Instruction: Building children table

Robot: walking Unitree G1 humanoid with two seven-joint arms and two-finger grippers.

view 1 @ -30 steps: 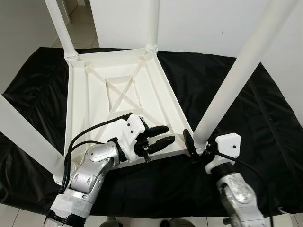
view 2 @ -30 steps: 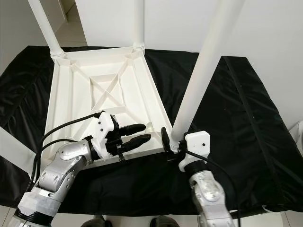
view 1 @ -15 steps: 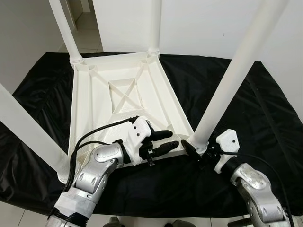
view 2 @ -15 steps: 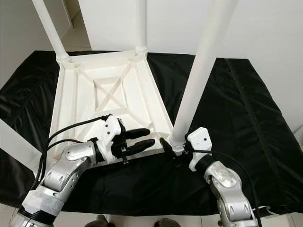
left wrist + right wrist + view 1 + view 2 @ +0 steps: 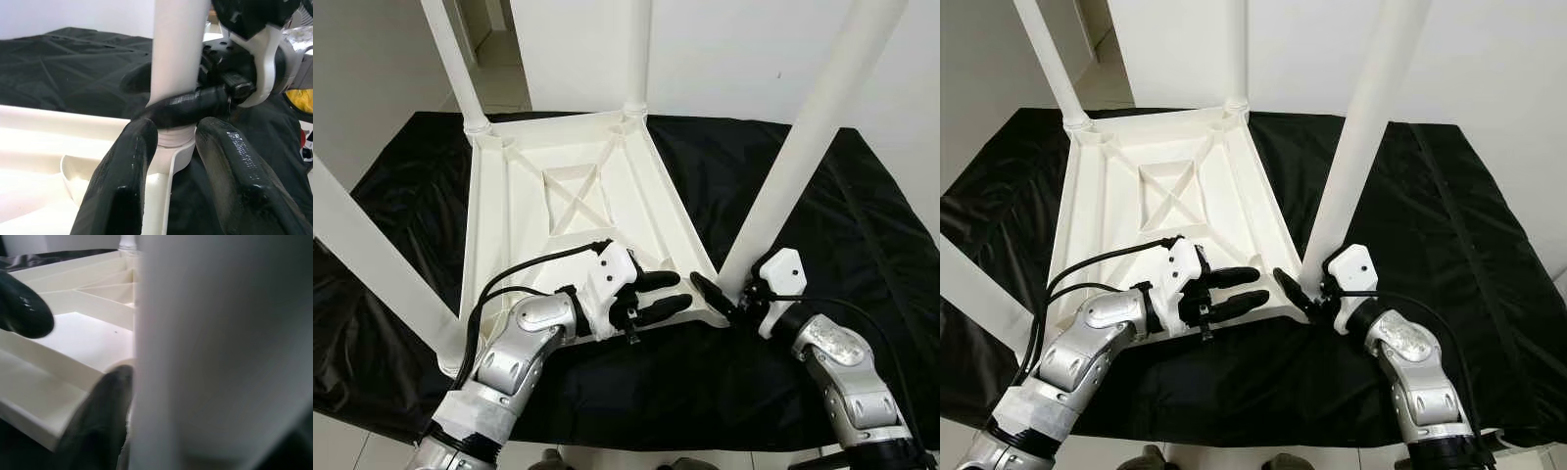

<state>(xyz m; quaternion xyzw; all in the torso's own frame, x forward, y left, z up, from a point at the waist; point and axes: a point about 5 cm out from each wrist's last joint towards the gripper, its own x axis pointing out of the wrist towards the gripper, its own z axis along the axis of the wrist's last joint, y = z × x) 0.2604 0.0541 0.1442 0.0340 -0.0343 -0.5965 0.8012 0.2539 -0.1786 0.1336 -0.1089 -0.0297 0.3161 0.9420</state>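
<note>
- White plastic table point(image 5: 573, 211) lies upside down on a black cloth point(image 5: 822, 215); underside ribs face up, four white legs stand up from the corners.
- Near-right leg point(image 5: 793, 166) rises from the corner socket closest to the right arm and leans slightly right toward its top.
- Right gripper point(image 5: 729, 297) is at the base of that leg: one black finger runs along the table-side of the leg foot, the other is behind the leg. Fingers apart and straddling the leg; can't tell if they actually squeeze it.
- Right wrist view: leg point(image 5: 220, 347) very close and blurred, one dark finger point(image 5: 100, 421) pressed up beside it, table ribs behind.
- Left gripper point(image 5: 658, 296) sits at the table's near edge, left of that corner, fingers pointing at the leg base. Fingers apart, nothing between them.
- Left wrist view: both left fingers point(image 5: 122, 181) frame the socket collar, right gripper's finger point(image 5: 188, 105) crossing in front of the leg.
- Near-left leg point(image 5: 372, 259) and the two far legs untouched.
</note>
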